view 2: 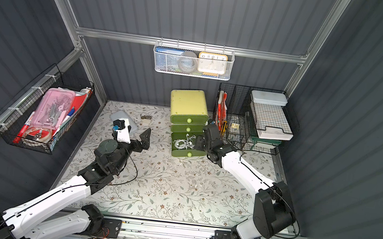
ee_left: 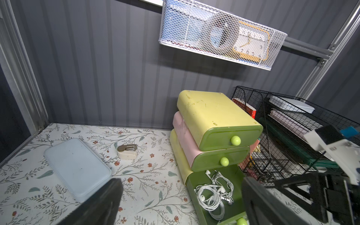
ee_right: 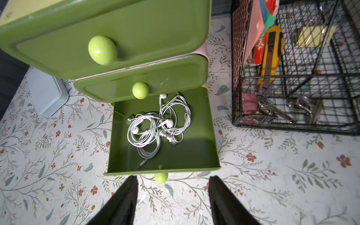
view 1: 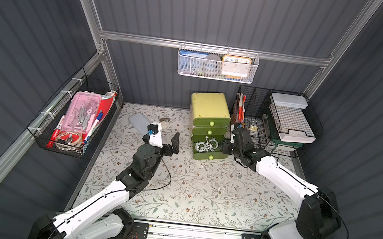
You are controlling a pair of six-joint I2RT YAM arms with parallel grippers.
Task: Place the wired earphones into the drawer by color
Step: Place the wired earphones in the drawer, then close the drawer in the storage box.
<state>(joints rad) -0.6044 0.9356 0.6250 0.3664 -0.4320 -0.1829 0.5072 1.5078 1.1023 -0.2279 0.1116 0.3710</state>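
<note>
Several white wired earphones (view 1: 206, 145) (view 2: 186, 143) (ee_left: 214, 192) (ee_right: 155, 126) lie tangled in the pulled-out bottom drawer (view 1: 202, 156) (view 2: 181, 154) (ee_left: 191, 191) (ee_right: 194, 153) of a small green and yellow cabinet. The two drawers above it are shut. My right gripper (view 1: 225, 147) (view 2: 198, 142) (ee_right: 173, 179) hovers at the drawer's right front, open, with nothing between its fingers. The wrist view shows the drawer's knob just beyond its fingertips. My left gripper (view 1: 164, 139) (view 2: 134, 134) (ee_left: 182, 182) is wide open and empty over the table, left of the drawer.
A pale blue lid (view 1: 138, 123) and a small stapler (view 1: 164, 120) lie at the back left of the floral table. A black wire rack (view 1: 285, 122) stands right of the cabinet. There is a side basket (view 1: 72, 119) on the left wall and a white mesh basket (view 1: 216, 64) on the back wall.
</note>
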